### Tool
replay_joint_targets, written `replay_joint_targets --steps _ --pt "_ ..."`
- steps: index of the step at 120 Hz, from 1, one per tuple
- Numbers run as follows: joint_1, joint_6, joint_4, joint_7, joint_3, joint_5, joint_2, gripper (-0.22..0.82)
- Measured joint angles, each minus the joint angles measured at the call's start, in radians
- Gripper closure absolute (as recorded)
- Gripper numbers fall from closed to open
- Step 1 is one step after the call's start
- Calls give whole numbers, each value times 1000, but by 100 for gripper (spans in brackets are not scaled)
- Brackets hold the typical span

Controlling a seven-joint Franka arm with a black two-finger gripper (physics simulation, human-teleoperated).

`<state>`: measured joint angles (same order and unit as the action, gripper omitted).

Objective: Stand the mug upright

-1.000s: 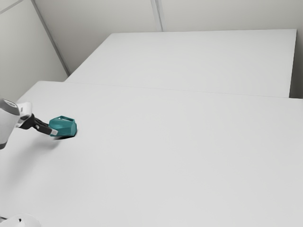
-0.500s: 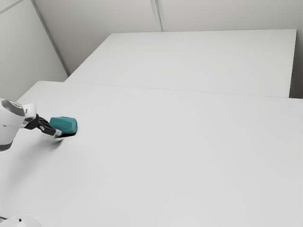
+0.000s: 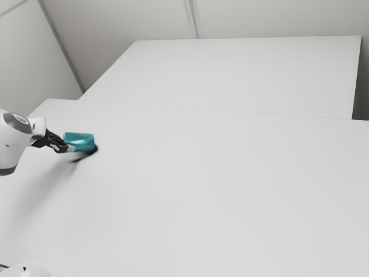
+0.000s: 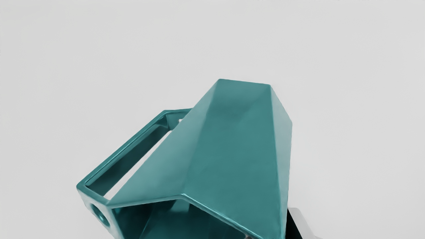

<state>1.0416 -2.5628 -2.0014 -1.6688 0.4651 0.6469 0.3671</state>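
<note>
Teal mug (image 3: 82, 140) tipped sideways, mouth toward gripper (image 3: 70, 148) — claw narrow, looks clamped on its wall — above desk (image 3: 230, 202), near far corner at the exterior view's left.

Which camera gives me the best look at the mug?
The wrist view: the mug is close up, its handle plain to see, its open mouth cut off. The exterior view shows it small, tipped sideways at the gripper, above a shadow.

mug (image 4: 234, 146): mouth cut off, wrist view | tool (image 3: 71, 148): partly hidden by mug | arm (image 3: 12, 141): cut off, exterior view
</note>
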Motion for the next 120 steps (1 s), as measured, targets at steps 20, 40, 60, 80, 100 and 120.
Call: replay_joint_targets --steps 20,40,60,80,100,120 --pt "0 -6 10 -4 16 -4 -7 75" --pt "-7 -10 9 -5 21 -5 -36 77" --pt "-39 -8 -2 12 20 -4 -96 78" --pt "-135 50 -14 114 3 -99 -205 78" --pt "-437 163 -13 305 -190 -257 -271 79" --pt "-687 274 -16 516 -347 -341 -304 79"
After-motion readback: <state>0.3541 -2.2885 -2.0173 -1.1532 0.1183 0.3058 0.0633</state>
